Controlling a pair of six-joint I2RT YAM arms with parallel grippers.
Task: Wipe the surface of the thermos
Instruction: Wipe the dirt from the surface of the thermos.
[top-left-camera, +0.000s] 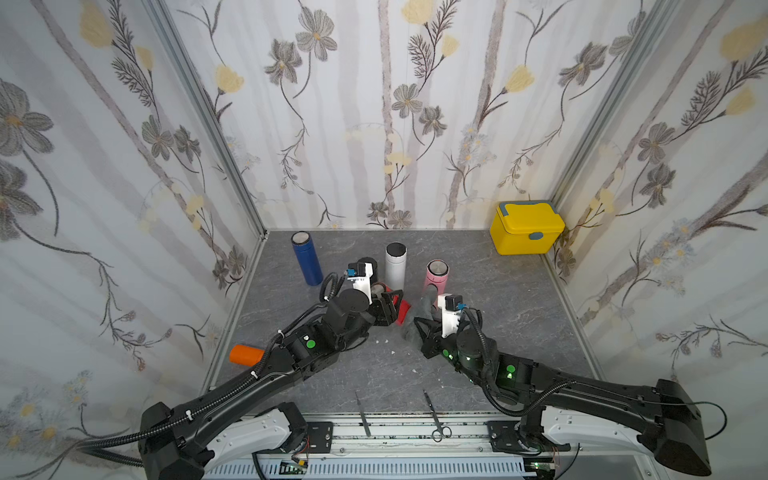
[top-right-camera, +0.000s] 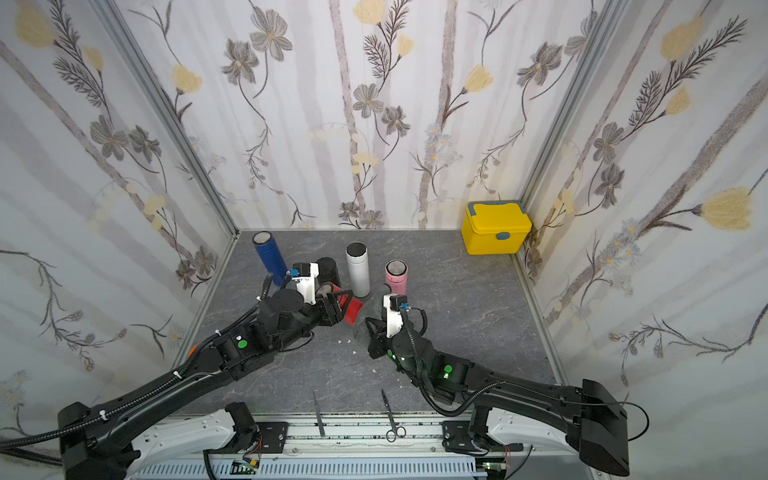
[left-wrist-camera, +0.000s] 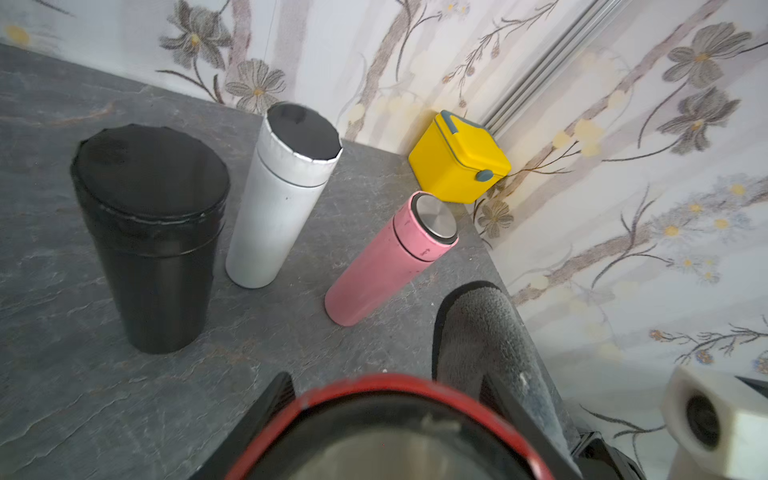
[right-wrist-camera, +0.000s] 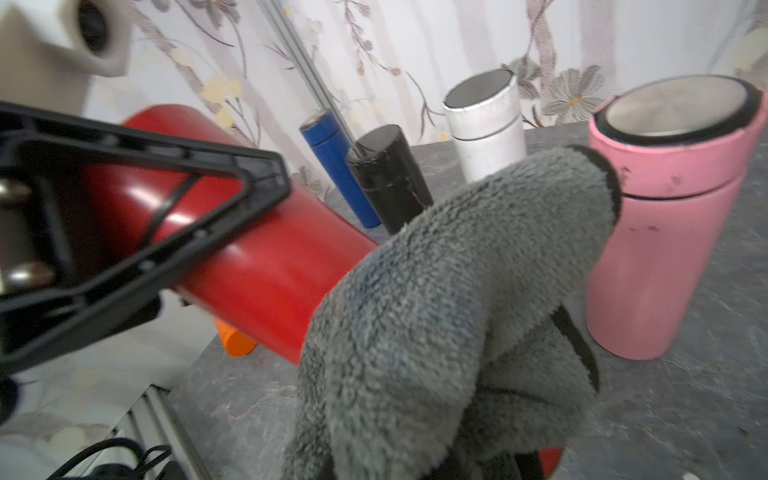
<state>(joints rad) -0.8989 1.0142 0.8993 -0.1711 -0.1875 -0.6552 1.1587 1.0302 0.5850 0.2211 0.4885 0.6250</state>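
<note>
Red thermos (top-left-camera: 402, 309) hangs tilted over the table (top-left-camera: 498, 316), the left gripper (top-left-camera: 390, 301) jaws clenched round its upper body. Its long axis slants down toward the right arm. The right gripper (top-left-camera: 423, 330) jaws are clamped on a grey cloth (right-wrist-camera: 457, 291), just beside that lower end; we cannot tell contact. We judge the right arm nearer for a stroke along the body. Pink thermos (top-left-camera: 435, 276) stands close behind on the grey stone-look top, so room is tight.

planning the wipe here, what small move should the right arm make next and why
Probably ease the right gripper, shut on the grey fleece cloth, sideways to press the cloth onto the glossy red cylindrical thermos. The left gripper holds it tilted, and the cloth hangs beside its lower end.
</note>
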